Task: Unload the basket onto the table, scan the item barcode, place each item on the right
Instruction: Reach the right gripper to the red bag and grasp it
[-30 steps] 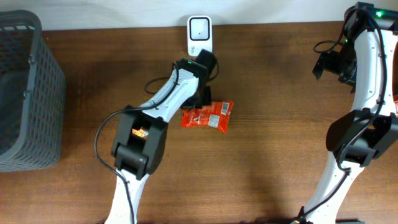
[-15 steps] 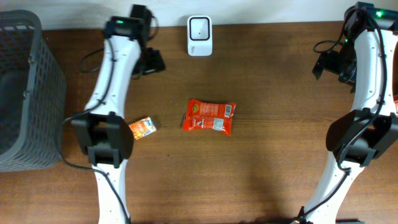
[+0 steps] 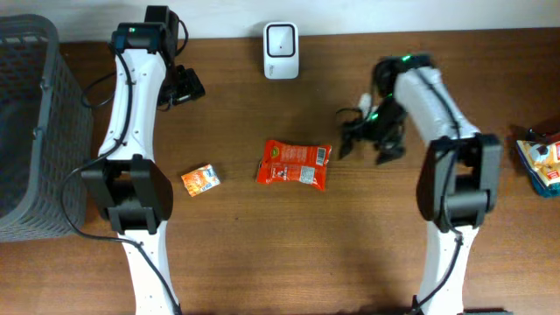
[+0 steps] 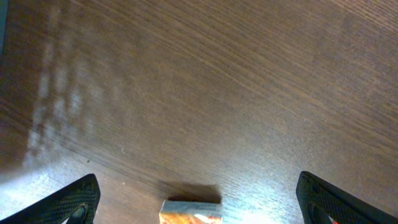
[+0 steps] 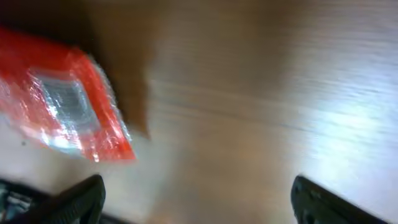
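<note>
Left pincer is released, its fingers spread wide with nothing gripped, hanging over bare tabletop at the far left, near the back edge. Its wrist view catches a small orange carton at the lower edge. From overhead that carton lies well apart from it, nearer the front.

Right pincer is released too, fingers wide and empty, poised just beside the red snack packet, on its right side. The packet lies flat mid-table, touched by neither pincer. In the right wrist view it shows blurred at upper left.

The white scanner stands at the back edge, behind the packet and apart from it. A grey basket sits far left. A colourful packet lies at the right edge.
</note>
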`<state>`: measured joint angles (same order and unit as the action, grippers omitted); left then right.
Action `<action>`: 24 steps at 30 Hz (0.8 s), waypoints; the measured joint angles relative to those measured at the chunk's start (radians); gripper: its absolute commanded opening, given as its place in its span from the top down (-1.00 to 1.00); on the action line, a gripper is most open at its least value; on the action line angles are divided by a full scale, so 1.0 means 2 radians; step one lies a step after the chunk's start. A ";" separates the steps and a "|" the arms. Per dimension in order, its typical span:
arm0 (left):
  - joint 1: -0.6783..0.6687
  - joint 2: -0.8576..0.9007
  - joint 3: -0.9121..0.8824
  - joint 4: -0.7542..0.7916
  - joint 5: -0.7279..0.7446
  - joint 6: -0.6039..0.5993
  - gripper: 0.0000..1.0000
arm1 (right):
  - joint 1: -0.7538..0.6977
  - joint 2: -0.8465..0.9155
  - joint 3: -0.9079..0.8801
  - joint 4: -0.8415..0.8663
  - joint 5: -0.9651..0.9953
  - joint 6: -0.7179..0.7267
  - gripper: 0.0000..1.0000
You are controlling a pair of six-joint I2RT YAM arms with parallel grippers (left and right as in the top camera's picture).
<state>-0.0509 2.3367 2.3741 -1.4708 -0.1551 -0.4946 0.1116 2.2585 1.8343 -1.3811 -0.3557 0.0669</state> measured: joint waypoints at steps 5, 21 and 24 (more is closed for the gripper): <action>0.000 0.000 0.000 0.000 0.000 0.000 -0.98 | 0.043 0.001 -0.031 0.073 -0.087 -0.011 -0.40; 0.000 0.000 0.000 -0.001 0.000 0.000 -0.98 | 0.036 -0.020 0.176 -0.068 0.149 0.034 0.92; 0.000 0.000 0.000 -0.001 0.000 0.000 -0.98 | 0.049 -0.025 0.224 -0.156 0.328 0.144 0.92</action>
<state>-0.0509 2.3367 2.3741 -1.4719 -0.1551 -0.4946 0.2096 2.2078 2.2818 -1.6939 0.2996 0.3550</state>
